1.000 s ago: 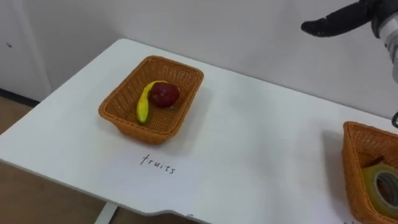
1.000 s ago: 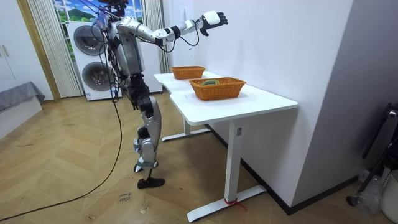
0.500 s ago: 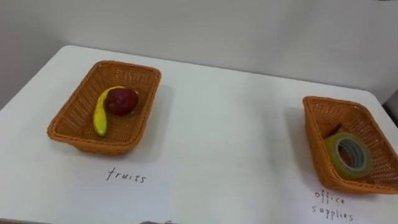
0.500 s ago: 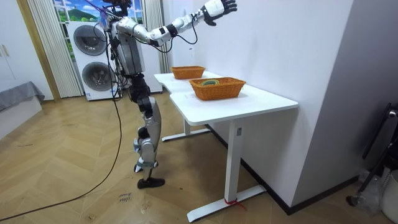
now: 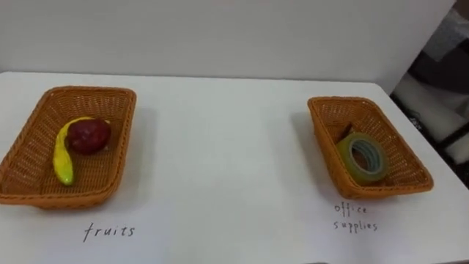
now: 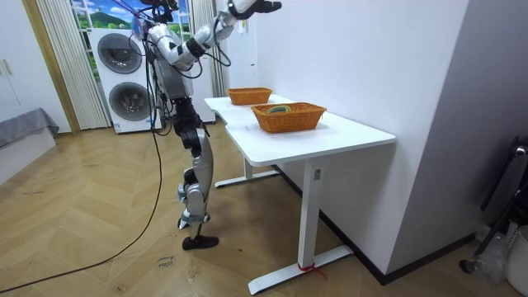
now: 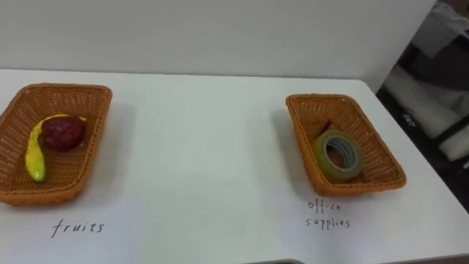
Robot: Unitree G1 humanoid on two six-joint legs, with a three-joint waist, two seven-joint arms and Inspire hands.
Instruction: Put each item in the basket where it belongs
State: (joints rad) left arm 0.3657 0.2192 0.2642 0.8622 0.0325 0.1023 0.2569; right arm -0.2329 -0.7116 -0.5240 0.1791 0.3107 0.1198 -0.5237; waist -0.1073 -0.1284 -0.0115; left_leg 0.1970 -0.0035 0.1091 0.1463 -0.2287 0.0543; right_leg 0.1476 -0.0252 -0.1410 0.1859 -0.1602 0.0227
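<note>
Now my right hand (image 6: 262, 7) has swung higher, off the white table (image 5: 234, 169), fingers straight and empty. Yellow banana (image 5: 62, 158) and dark-red fruit (image 5: 89, 136) lie in the left wicker basket (image 5: 117, 103), the yellowish tape roll (image 5: 362, 156) in the right wicker basket (image 5: 322, 110): sorting looks done.

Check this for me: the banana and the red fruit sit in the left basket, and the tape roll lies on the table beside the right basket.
Not quite. The tape roll lies inside the right basket, not on the table beside it, as the left eye view shows. The banana and the red fruit do sit in the left basket.
</note>
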